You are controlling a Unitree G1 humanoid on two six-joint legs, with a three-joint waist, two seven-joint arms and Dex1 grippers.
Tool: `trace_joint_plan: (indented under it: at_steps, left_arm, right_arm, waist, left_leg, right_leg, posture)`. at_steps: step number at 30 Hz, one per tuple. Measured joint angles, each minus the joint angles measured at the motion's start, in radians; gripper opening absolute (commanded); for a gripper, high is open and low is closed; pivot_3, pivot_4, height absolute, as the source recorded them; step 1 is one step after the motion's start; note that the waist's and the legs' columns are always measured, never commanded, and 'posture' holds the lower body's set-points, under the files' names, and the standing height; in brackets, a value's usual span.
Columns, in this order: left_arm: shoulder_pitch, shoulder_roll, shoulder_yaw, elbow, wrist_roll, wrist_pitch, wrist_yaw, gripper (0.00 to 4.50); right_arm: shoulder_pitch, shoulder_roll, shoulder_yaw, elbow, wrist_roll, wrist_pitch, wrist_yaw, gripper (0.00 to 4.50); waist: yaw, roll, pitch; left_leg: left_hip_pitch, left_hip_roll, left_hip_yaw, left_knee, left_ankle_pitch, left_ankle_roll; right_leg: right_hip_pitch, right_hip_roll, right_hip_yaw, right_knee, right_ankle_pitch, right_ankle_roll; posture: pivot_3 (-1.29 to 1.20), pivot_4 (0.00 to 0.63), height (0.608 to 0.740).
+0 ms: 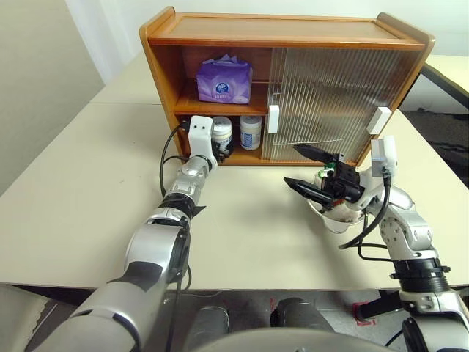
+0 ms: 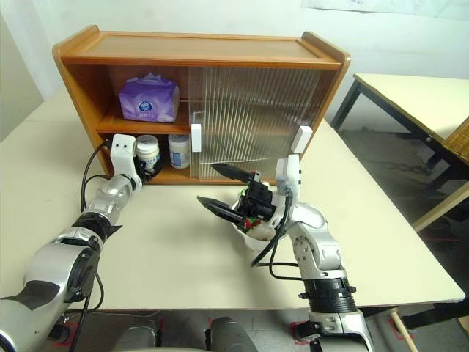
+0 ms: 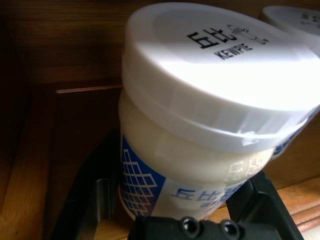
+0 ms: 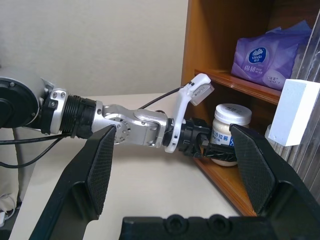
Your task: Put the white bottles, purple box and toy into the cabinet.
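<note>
The brown cabinet [image 1: 293, 33] stands at the back of the table, its left half open. On its upper shelf lies the purple box [image 1: 224, 81]. Two white bottles stand on the lower shelf. My left gripper [image 1: 218, 150] reaches into the shelf and is shut on the left white bottle [image 3: 200, 125], low on its body. The other white bottle [image 1: 250, 132] stands just to its right. My right gripper [image 1: 304, 170] hangs open and empty in front of the cabinet, pointing left. Behind its fingers, the toy [image 2: 253, 218] peeks from a white bowl [image 1: 335, 221].
A ribbed sliding door [image 1: 330, 103] with white handles [image 1: 272, 119] covers the cabinet's right half. The cream table [image 1: 88, 191] spreads wide to the left and front. A second table [image 2: 418, 95] stands off to the right across a gap.
</note>
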Motion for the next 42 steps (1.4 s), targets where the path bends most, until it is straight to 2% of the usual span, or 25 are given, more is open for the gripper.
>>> trace_joint_plan:
  at_steps: [42]
  left_arm:
    - [-0.034,-0.045,0.055,0.055,0.022,0.011,0.11,3.15]
  right_arm:
    - [-0.003,0.017,0.005,0.015,-0.001,-0.004,0.0,4.5]
  waist:
    - [-0.003,0.0,0.0]
  left_leg:
    - [0.0,0.0,0.001,0.0,0.0,0.0]
  right_leg:
    - [0.0,0.0,0.0,0.0,0.0,0.0]
  posture:
    - [-0.13,0.0,0.74]
